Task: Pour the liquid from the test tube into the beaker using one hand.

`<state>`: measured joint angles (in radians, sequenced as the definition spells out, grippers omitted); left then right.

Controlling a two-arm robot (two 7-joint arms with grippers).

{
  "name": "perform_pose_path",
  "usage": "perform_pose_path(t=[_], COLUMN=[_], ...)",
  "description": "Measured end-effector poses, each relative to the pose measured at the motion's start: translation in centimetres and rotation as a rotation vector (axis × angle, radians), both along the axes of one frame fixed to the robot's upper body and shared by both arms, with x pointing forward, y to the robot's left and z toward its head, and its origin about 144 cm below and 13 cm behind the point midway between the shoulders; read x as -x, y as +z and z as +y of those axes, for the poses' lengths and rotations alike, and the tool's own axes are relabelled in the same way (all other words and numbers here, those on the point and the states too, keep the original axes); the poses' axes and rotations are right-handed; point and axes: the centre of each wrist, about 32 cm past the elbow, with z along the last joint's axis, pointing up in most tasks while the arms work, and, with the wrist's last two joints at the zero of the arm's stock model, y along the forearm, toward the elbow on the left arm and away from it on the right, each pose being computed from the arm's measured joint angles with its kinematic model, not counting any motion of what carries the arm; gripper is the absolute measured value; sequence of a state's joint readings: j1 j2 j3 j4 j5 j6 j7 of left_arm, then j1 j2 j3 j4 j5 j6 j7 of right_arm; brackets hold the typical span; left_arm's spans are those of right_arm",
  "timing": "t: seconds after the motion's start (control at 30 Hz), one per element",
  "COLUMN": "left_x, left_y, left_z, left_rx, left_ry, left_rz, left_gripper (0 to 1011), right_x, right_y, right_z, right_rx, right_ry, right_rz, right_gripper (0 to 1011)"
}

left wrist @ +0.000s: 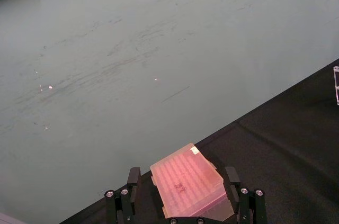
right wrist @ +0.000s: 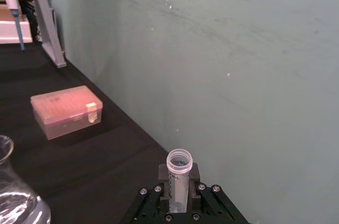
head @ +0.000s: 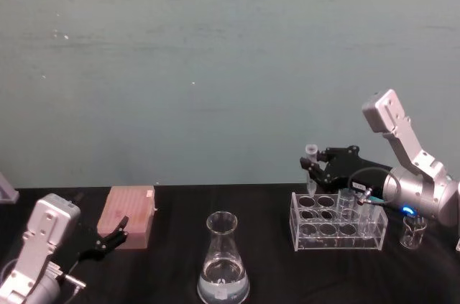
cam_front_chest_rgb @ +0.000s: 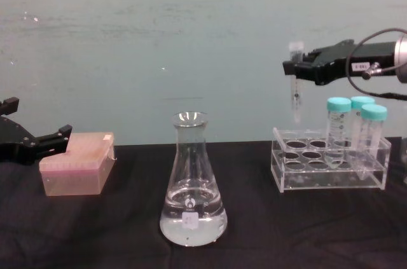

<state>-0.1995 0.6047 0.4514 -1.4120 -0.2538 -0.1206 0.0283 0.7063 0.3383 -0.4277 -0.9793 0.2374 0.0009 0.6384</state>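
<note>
My right gripper [head: 314, 165] is shut on the test tube [head: 311, 154], a slim clear tube with a whitish rim. It holds the tube upright above the left end of the clear tube rack [head: 338, 231]. From the side, the test tube [cam_front_chest_rgb: 295, 84] hangs below the gripper [cam_front_chest_rgb: 295, 64], just above the rack [cam_front_chest_rgb: 318, 177]. The right wrist view looks down on the tube's open mouth [right wrist: 179, 161]; I cannot make out liquid inside. The beaker [head: 223, 264] [cam_front_chest_rgb: 191, 186] stands at the table's front centre, left of the rack, with clear liquid in its base. My left gripper [head: 115, 238] rests open at the left.
A pink lidded box [head: 128, 215] [cam_front_chest_rgb: 76, 164] lies just ahead of the left gripper's fingers [left wrist: 133, 179]. Teal-capped tubes [cam_front_chest_rgb: 356, 123] stand at the rack's right end. A small clear glass [head: 413, 232] sits right of the rack. A grey-green wall rises behind the table.
</note>
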Motion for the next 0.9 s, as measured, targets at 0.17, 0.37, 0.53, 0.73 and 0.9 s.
perform_pose_path(t=[0.17, 0.37, 0.53, 0.73, 0.9], left_x=[0.0, 0.0, 0.0, 0.0, 0.0], left_y=[0.0, 0.0, 0.0, 0.0, 0.0], left_z=[0.0, 0.0, 0.0, 0.0, 0.0], left_rx=[0.0, 0.0, 0.0, 0.0, 0.0], left_ry=[0.0, 0.0, 0.0, 0.0, 0.0], left_rz=[0.0, 0.0, 0.0, 0.0, 0.0], left_gripper=[1000, 1000, 1000, 1000, 1000], right_x=[0.2, 0.6, 0.7, 0.7, 0.4], right_y=[-0.4, -0.8, -1.1, -1.5, -1.8], right_z=[0.1, 0.2, 0.2, 0.2, 0.3], right_rx=[0.001, 0.003, 0.005, 0.011, 0.015], right_ry=[0.016, 0.029, 0.034, 0.034, 0.032], right_rz=[0.022, 0.047, 0.056, 0.07, 0.078], right_gripper=[208, 208, 208, 208, 208])
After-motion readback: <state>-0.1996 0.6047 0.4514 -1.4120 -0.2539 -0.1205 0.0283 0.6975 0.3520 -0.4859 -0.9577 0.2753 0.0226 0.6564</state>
